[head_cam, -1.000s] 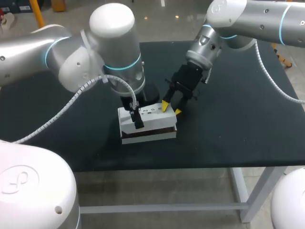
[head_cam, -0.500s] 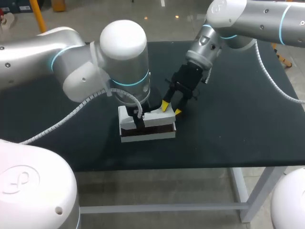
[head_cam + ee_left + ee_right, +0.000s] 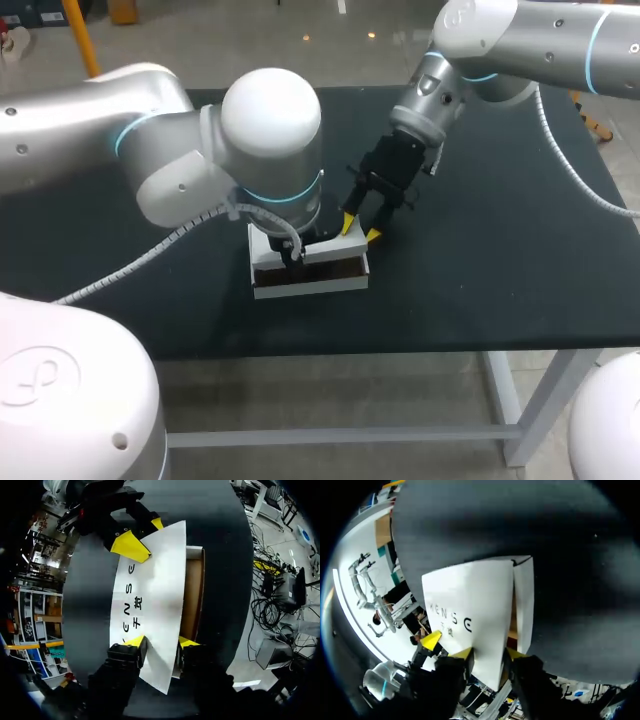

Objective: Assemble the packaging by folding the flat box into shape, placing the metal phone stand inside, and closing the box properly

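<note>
While the left pincer (image 3: 161,642) and right pincer (image 3: 489,654) each sit part open at one end of the white box lid (image 3: 150,580), both should likely lower evenly, keeping it square over the open box (image 3: 195,551).

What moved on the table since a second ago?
The left arm swung toward the middle, over the box, and the white lid tipped up, showing more brown inside. The right gripper stayed at the lid's corner; the box stayed put.

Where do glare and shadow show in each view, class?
Head view: highlights on the left arm, box interior dark. Left wrist view: pale sheen on the table beside the lid. Right wrist view: lid brightly lit, table banded light and dark.
</note>
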Robot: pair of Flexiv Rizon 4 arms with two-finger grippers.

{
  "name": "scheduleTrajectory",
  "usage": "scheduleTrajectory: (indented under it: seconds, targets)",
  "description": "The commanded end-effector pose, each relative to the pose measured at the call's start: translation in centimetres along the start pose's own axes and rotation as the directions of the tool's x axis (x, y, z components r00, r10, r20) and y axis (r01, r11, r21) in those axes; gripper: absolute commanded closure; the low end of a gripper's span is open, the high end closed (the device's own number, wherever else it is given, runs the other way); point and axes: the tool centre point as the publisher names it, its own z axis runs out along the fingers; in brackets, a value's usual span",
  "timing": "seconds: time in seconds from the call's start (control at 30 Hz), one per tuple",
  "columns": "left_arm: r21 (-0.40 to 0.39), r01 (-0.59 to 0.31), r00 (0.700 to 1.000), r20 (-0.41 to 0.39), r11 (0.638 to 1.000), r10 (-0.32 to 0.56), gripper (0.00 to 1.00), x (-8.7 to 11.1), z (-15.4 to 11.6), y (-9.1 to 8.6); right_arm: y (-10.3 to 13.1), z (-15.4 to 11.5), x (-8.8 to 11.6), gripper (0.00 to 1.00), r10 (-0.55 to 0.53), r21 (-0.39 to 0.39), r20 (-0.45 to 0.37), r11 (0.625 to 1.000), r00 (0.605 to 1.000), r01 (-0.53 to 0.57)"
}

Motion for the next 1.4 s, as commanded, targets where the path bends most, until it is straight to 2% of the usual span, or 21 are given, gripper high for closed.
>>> scheduleTrajectory:
  seconds: [0.03, 0.57, 1.1, 1.4]
  targets:
    - [-0.009, -0.002, 1.000, 0.010, 1.000, 0.002, 0.59, 0.4, 0.2, -0.4, -0.1, 0.0, 0.1, 0.56, -0.001, -0.001, 0.000, 1.000, 1.000, 0.001]
    - [-0.011, -0.019, 1.000, 0.009, 1.000, 0.020, 0.60, 0.5, 0.7, -0.2, -0.6, -0.1, -0.7, 0.54, 0.008, -0.018, 0.004, 1.000, 1.000, -0.008]
    - [-0.022, -0.024, 1.000, -0.012, 0.999, 0.024, 0.58, 0.9, 1.6, 0.2, -1.2, -0.5, -1.9, 0.54, 0.014, -0.041, -0.028, 0.999, 1.000, -0.015]
    - [-0.026, -0.023, 1.000, -0.016, 0.999, 0.023, 0.58, 1.1, 1.7, 0.3, -2.5, -0.8, -1.4, 0.58, -0.022, -0.102, -0.035, 0.995, 0.999, 0.018]
